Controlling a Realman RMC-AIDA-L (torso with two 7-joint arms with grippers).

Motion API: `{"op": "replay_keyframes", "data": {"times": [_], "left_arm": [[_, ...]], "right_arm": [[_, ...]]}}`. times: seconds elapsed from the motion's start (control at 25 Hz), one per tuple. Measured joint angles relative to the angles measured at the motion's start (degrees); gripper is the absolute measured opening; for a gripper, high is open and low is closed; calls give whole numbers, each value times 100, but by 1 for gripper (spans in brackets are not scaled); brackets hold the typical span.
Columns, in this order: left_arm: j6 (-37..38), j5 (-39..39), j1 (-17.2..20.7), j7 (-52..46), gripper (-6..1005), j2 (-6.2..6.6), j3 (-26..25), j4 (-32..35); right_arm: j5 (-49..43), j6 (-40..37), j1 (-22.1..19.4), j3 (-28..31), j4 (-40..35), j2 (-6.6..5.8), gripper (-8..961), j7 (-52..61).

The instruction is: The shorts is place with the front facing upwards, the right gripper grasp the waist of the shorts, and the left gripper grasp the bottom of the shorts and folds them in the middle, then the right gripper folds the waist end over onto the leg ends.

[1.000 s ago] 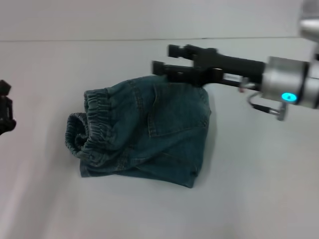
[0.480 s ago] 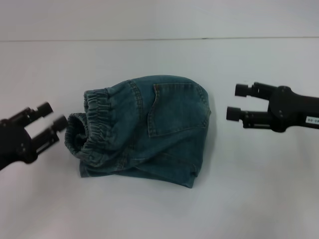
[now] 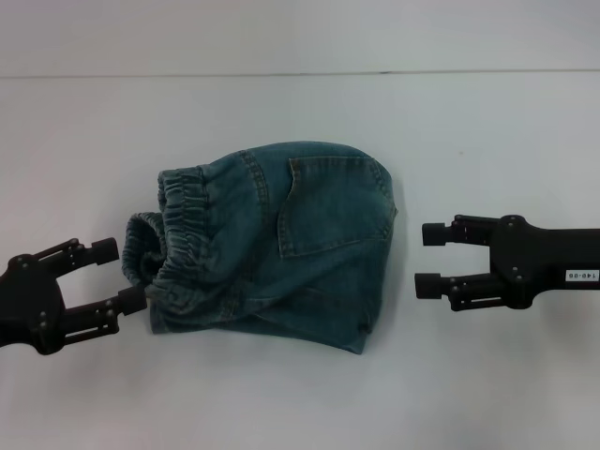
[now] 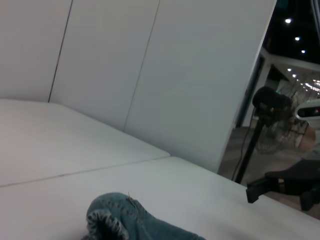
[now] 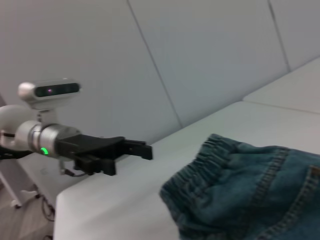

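The blue denim shorts [image 3: 281, 246] lie folded in a bundle on the white table [image 3: 487, 131]. Their elastic waistband [image 3: 161, 232] points left and a pocket faces up. My left gripper [image 3: 119, 275] is open just left of the waistband, its fingertips close beside the cloth and holding nothing. On the other side, my right gripper [image 3: 429, 258] is open and empty, a short gap from the folded edge. The left wrist view shows the shorts [image 4: 125, 222] and the right gripper [image 4: 272, 185] far off. The right wrist view shows the shorts [image 5: 250, 195] with the left gripper [image 5: 132, 149] beyond them.
A seam [image 3: 300, 74] runs across the table behind the shorts. White wall panels [image 4: 150, 75] stand past the table, and a dark fan [image 4: 270, 107] on a stand shows beyond the panels' end.
The right gripper has left the back edge of the shorts and dropped to their right side. The left gripper has come in from the left edge to the waistband.
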Motion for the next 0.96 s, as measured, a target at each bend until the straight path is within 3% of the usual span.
{"op": "replay_keyframes", "data": {"times": [0.16, 0.96], "left_arm": [[30, 165, -4, -125, 849, -3, 19, 123], [-3, 303, -120, -179, 849, -20, 40, 142]], "right_arm": [[-16, -193, 2, 3, -5, -26, 930, 37], [-314, -178, 72, 63, 10, 5, 930, 94]]}}
